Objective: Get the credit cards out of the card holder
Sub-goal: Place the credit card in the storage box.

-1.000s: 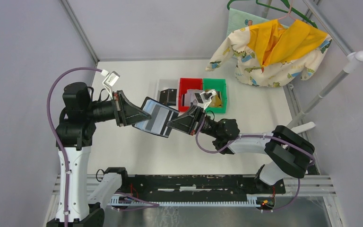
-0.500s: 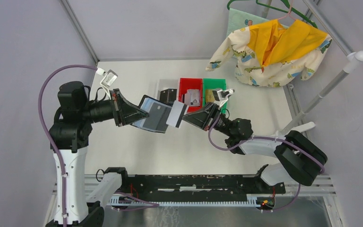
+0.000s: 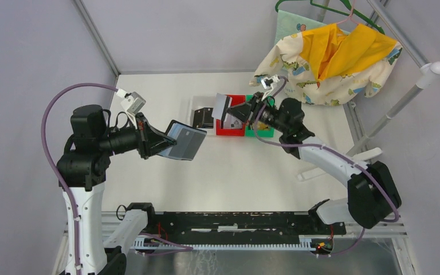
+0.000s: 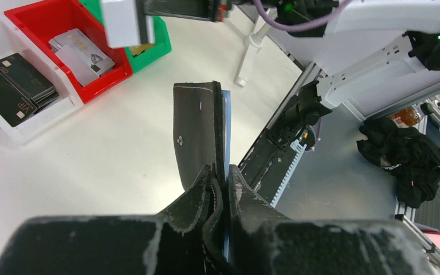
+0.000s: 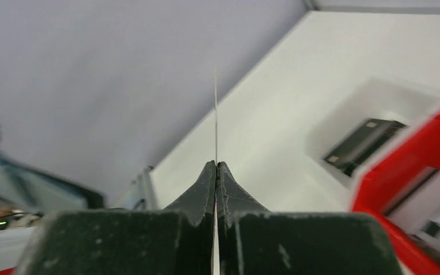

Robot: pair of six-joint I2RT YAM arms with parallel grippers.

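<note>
If the right grip slackens: the card (image 3: 222,107) would fall from where it hangs, above the seam between the white bin (image 3: 193,106) and the red bin (image 3: 229,132). It could catch a rim or land with the wrong colour.
Card: silvery-grey, pinched at one end. It shows edge-on in the right wrist view, and most of it stands free beyond the fingers, so it may tilt or flutter on release.
Right gripper (image 5: 216,165): clenched on the card, jaws pressed together with only the card between them.
Sorting risk: the red bin holds grey cards (image 4: 83,48) and the white bin holds black cards (image 4: 11,86). A release too far left would likely mix grey with black.
Left gripper (image 4: 220,175): clamped on one edge of the holder (image 3: 182,143). It holds it off the table (image 3: 235,172), left of the bins and nearer than them, well apart from the card.
Holder risk: the grip is thin and at one edge. If the holder twists or sags, any card inside could slide out onto the table. I cannot tell whether any remain inside.
Around: the green bin (image 3: 262,133) touches the red bin on its right and is partly hidden by the right arm. A patterned garment (image 3: 326,63) hangs at the far right, and a white post (image 3: 404,100) leans beside it.
In the way: nothing shows between the card and the bins below. The garment is near the right wrist, so a swing far and right might brush it.
</note>
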